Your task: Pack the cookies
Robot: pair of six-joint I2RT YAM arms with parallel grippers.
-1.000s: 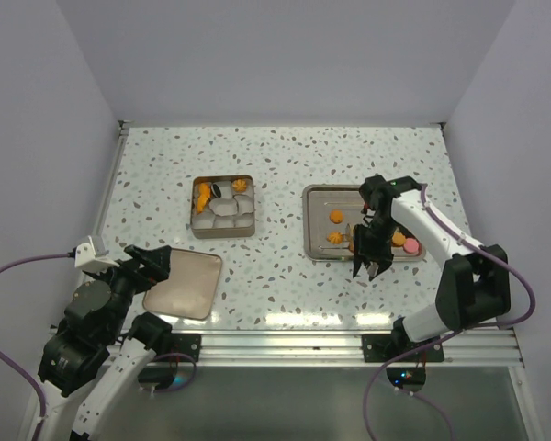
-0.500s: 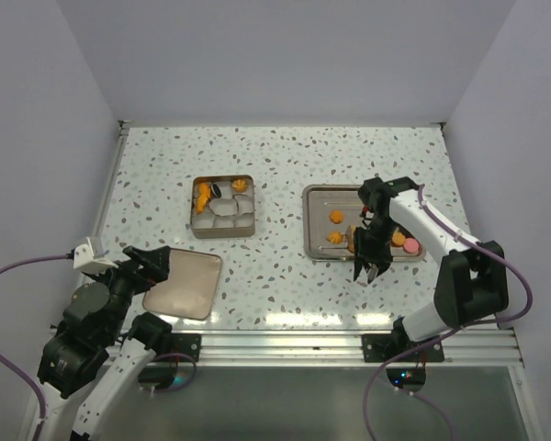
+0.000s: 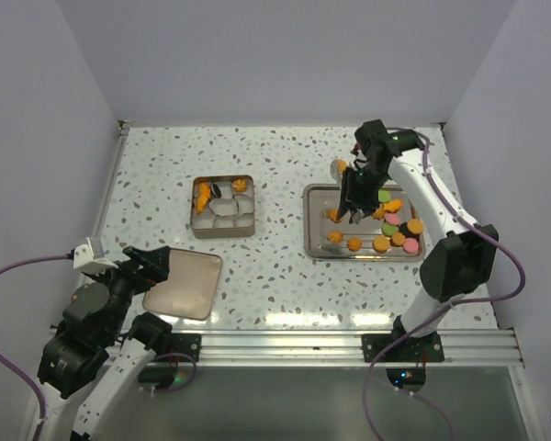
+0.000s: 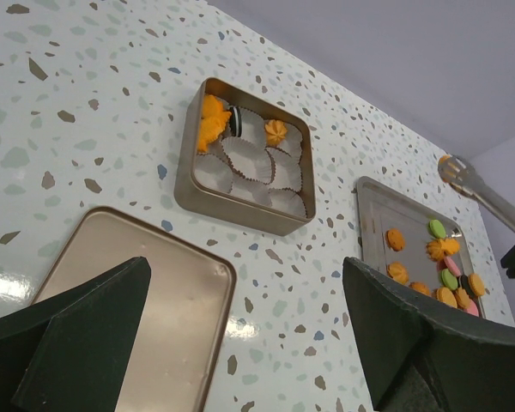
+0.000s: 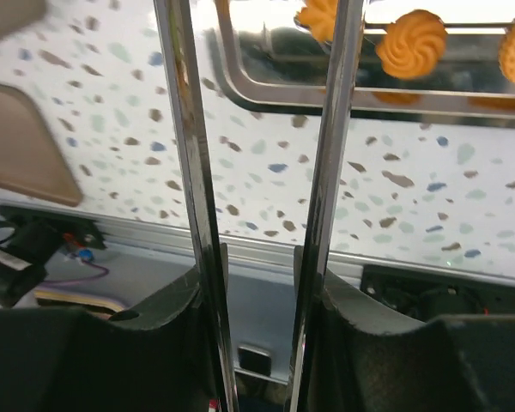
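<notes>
Several cookies (image 3: 386,230), mostly orange with a few pink and green, lie on the steel tray (image 3: 310,241) at the right. More orange cookies (image 3: 203,194) and a dark one sit among white paper cups in the square tin (image 3: 223,230). My right gripper (image 3: 356,193) is shut on metal tongs (image 5: 339,129) and held above the tray's far left part. The tongs' tip carries an orange cookie (image 4: 446,160), also seen in the top view (image 3: 342,166). My left gripper (image 3: 152,265) is open and empty over the tin lid (image 4: 137,283).
The tin lid (image 3: 184,283) lies flat at the near left. The tray and tin also show in the left wrist view (image 4: 371,190). The table's near rail (image 5: 112,232) runs below the tray in the right wrist view. White walls stand on three sides.
My right arm has swung from the tray's near edge up and toward the far side, raising the tongs with an orange cookie at their tip. The left arm has not moved.
</notes>
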